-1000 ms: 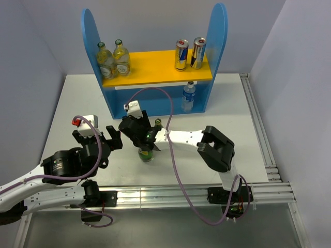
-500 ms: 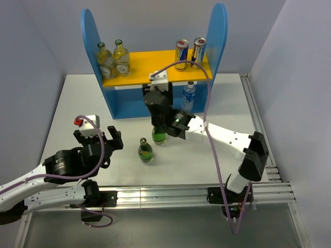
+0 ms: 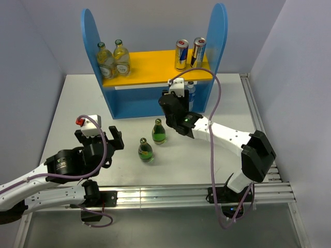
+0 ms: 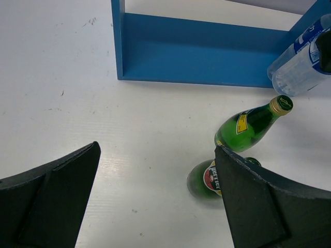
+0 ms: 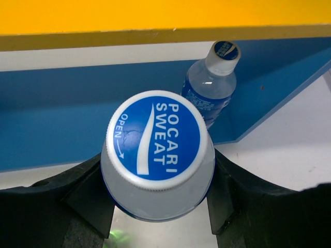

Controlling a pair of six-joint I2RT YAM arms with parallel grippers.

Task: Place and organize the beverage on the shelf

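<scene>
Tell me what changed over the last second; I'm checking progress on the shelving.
The right claw, shut on a Pocari Sweat bottle, swung from above the two green bottles away and rightward to the shelf, lower bay, near the other Pocari bottle. No grab or release shows. The green bottles and the open left claw stayed put.

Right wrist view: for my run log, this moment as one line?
right gripper: shut on Pocari Sweat bottle | place: facing shelf lower level | left gripper: open, empty
</scene>
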